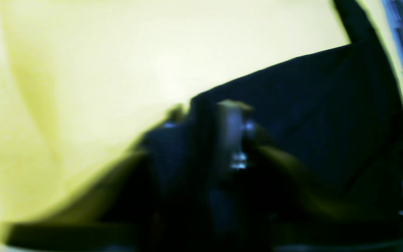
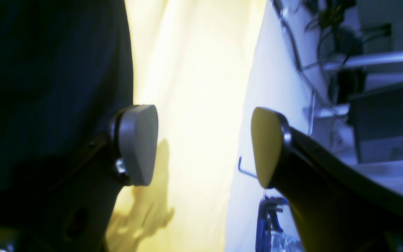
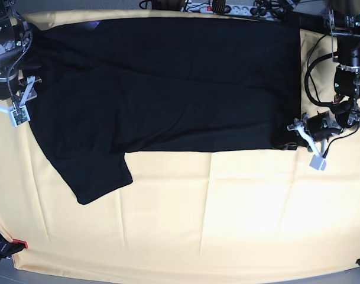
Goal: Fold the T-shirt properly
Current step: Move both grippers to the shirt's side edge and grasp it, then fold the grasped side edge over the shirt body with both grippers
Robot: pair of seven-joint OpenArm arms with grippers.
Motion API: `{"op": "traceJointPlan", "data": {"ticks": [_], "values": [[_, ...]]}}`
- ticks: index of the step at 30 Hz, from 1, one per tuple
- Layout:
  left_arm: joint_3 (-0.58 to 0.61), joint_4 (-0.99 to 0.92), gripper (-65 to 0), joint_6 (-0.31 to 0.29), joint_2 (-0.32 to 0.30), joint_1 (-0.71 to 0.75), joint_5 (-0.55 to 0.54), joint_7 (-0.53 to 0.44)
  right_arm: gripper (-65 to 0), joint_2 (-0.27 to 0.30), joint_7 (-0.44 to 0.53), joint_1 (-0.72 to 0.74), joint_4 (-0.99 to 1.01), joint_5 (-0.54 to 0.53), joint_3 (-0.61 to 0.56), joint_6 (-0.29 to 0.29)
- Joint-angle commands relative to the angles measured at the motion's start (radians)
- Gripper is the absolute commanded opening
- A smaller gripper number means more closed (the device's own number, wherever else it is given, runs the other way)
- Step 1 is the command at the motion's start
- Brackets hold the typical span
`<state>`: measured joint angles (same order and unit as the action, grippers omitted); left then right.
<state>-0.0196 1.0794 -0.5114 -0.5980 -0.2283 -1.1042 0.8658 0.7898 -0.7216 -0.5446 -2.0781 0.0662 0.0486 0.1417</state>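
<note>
The T-shirt [image 3: 168,83] lay spread plain side up across the far half of the tablecloth [image 3: 227,225]. My left gripper [image 3: 295,135] sat at its hem corner; blur hid its grip. My right gripper [image 2: 205,147] was parted, holding nothing.

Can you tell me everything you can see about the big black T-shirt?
The T-shirt is plain black cloth, with no print showing. It lies spread flat across the far half of the pale yellow tablecloth, its body running sideways, with one short sleeve sticking out toward the near side. It has a few soft wrinkles. The left gripper is at its lower corner, seemingly pinching the hem, though that close view is blurry. The right gripper is open beside the other end.
</note>
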Motion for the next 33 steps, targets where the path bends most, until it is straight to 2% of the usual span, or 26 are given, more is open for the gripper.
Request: {"op": "traceJointPlan", "data": {"ticks": [1, 3, 6, 7, 8, 10, 11, 14, 16, 21, 26, 33], "values": [[-0.002, 0.007, -65.0, 0.024, -0.017, -0.023, 0.039, 0.006, -22.3, 0.007, 0.03, 0.008, -0.011, 0.022, 0.01, 0.011], [-0.002, 0.007, -65.0, 0.047, -0.017, -0.036, 0.089, -0.029, -31.5, -0.013, 0.041, 0.008, -0.011, 0.062, 0.01, 0.012], [-0.002, 0.007, -65.0, 0.086, -0.017, -0.056, 0.122, -0.084, -53.6, -0.049, 0.041, 0.031, -0.011, 0.059, 0.01, 0.052], [-0.002, 0.007, -65.0, 0.087, -0.016, -0.066, 0.127, -0.092, -57.2, -0.065, 0.041, 0.05, -0.011, 0.056, 0.01, 0.077], [-0.002, 0.007, -65.0, 0.086, -0.016, -0.073, 0.128, -0.099, -57.7, -0.079, 0.042, 0.072, -0.011, 0.051, 0.01, 0.087], [-0.002, 0.007, -65.0, 0.085, -0.014, -0.092, 0.128, -0.111, -55.3, -0.092, 0.041, 0.119, -0.011, 0.007, 0.01, 0.077], [-0.002, 0.007, -65.0, 0.077, -0.011, -0.103, 0.128, -0.111, -52.1, -0.097, 0.042, 0.146, -0.01, -0.024, 0.01, 0.057], [-0.002, 0.007, -65.0, 0.047, 0.005, -0.138, 0.128, -0.11, -40.5, -0.098, 0.064, 0.24, 0.05, -0.125, 0.01, -0.023], [-0.002, 0.007, -65.0, 0.036, 0.016, -0.152, 0.128, -0.109, -37.0, -0.109, 0.079, 0.311, 0.136, -0.198, 0.01, -0.092], [-0.001, 0.007, -65.0, -0.017, 0.026, -0.151, 0.127, -0.109, -36.4, -0.165, 0.076, 0.517, 0.449, -0.404, 0.01, -0.299], [-0.001, 0.007, -65.0, -0.02, 0.036, -0.148, 0.128, -0.102, -36.2, -0.185, -0.001, 0.711, 0.776, -0.637, 0.011, -0.505], [-0.001, 0.007, -65.0, -0.021, 0.036, -0.126, 0.127, -0.099, -36.2, -0.185, -0.133, 0.877, 1.092, -0.901, 0.058, -0.695]]}}
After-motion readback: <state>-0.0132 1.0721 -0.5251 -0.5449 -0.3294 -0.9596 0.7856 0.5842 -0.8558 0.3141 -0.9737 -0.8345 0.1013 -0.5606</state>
